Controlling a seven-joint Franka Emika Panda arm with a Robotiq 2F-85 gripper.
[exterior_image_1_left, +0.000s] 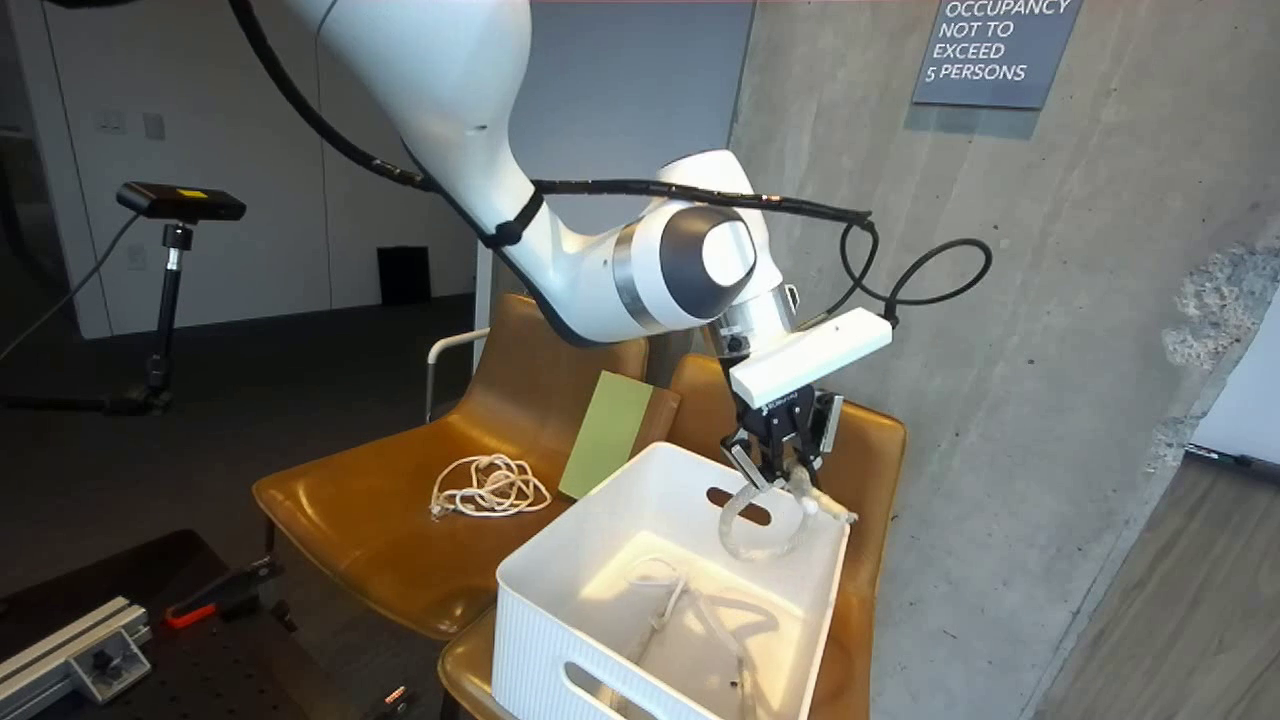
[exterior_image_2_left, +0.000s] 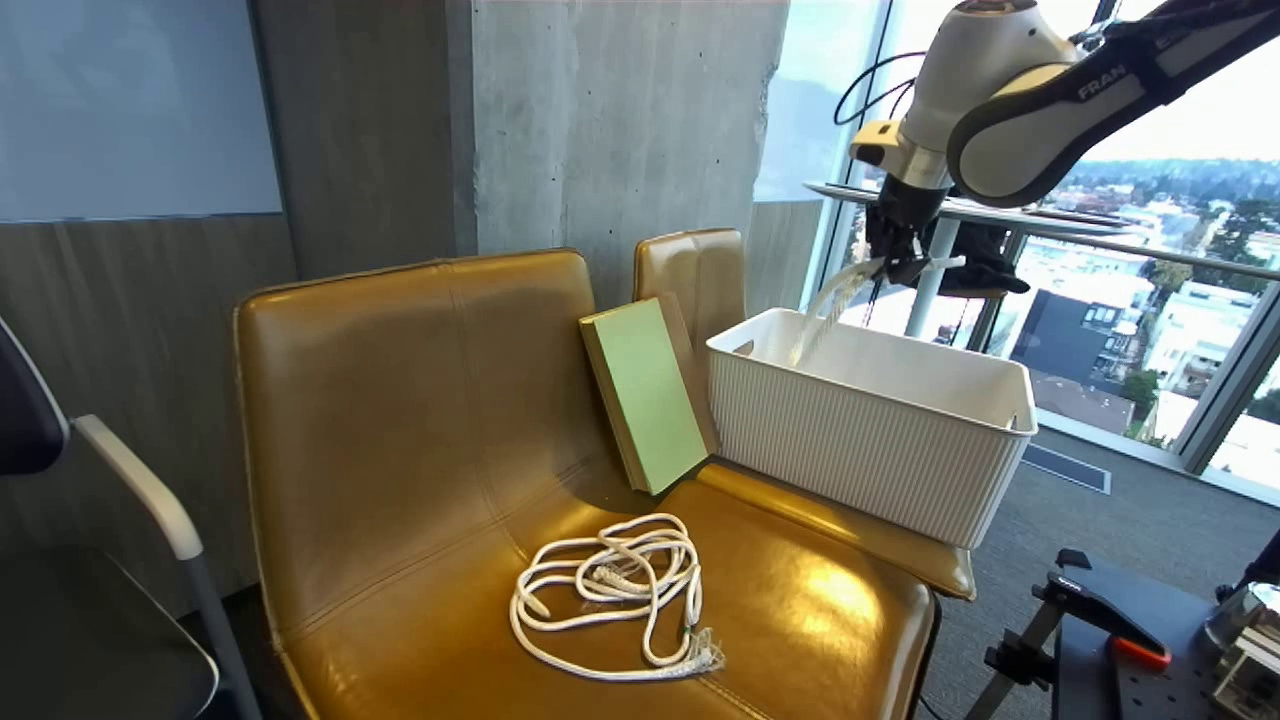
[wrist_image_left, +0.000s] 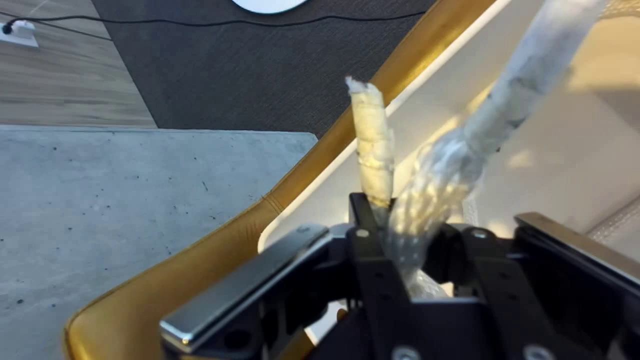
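Observation:
My gripper (exterior_image_1_left: 785, 470) is over the far end of a white ribbed basket (exterior_image_1_left: 590, 625), its fingers shut on a thick, pale, partly clear rope (exterior_image_1_left: 735, 520). In the wrist view the rope (wrist_image_left: 430, 195) passes between the dark jaws, and its taped, yellowish end (wrist_image_left: 372, 145) sticks out beside the left finger. An exterior view shows the rope (exterior_image_2_left: 825, 305) curving from the gripper (exterior_image_2_left: 898, 268) down into the basket (exterior_image_2_left: 860, 440), where the near wall hides its lower part. A pale strand (exterior_image_1_left: 675, 600) is visible inside the basket; its kind is unclear.
Brown leather chairs (exterior_image_2_left: 400, 380) bear the basket, a coil of white rope (exterior_image_1_left: 495, 487) and a leaning green book (exterior_image_2_left: 655, 395). A concrete wall (exterior_image_1_left: 1020, 350) rises beside the arm. A dark table with a red-handled tool (exterior_image_1_left: 205, 605) stands in front.

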